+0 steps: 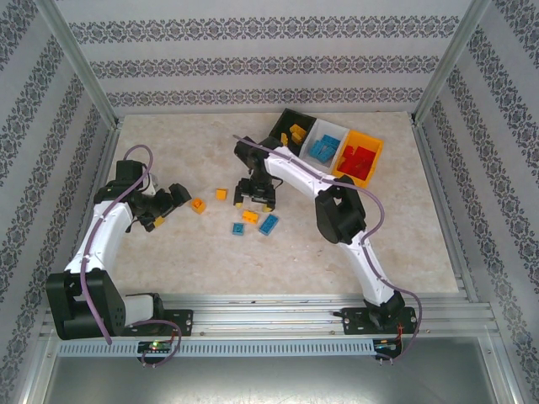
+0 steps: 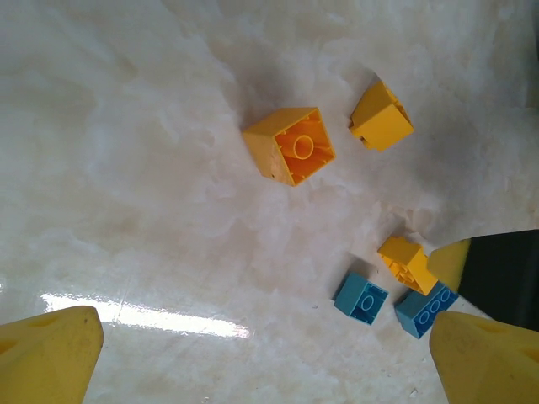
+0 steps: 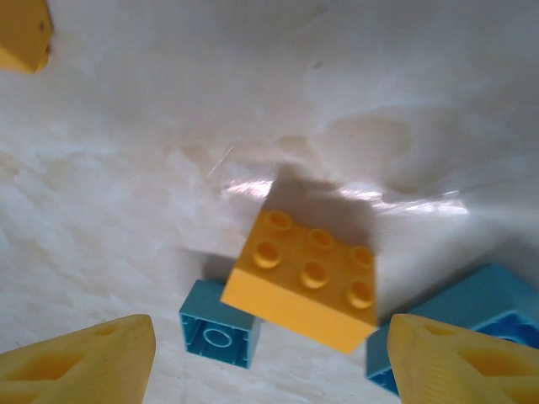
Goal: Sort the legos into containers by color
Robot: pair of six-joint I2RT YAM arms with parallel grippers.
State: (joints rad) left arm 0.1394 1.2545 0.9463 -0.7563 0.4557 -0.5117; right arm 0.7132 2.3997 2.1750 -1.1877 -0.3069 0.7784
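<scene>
Several loose legos lie mid-table. A yellow brick (image 1: 199, 205) sits just right of my open left gripper (image 1: 171, 207), with another yellow one (image 1: 221, 194) beyond it. In the left wrist view the hollow-side-up yellow brick (image 2: 290, 145) lies ahead of my empty left gripper (image 2: 265, 337). My right gripper (image 1: 253, 200) hovers open over a six-stud yellow brick (image 3: 307, 278), which lies between and below the fingertips (image 3: 84, 362), untouched. A small blue brick (image 3: 219, 334) and a longer blue one (image 3: 472, 311) flank it. The containers stand at the back: black (image 1: 286, 122), white (image 1: 335, 128), orange (image 1: 373, 141).
The black bin holds yellow bricks (image 1: 296, 133), the white bin blue ones (image 1: 322, 148), the orange bin red ones (image 1: 358, 158). Patterned walls and metal posts enclose the table. The right arm's link (image 1: 295, 172) stretches across the space in front of the bins.
</scene>
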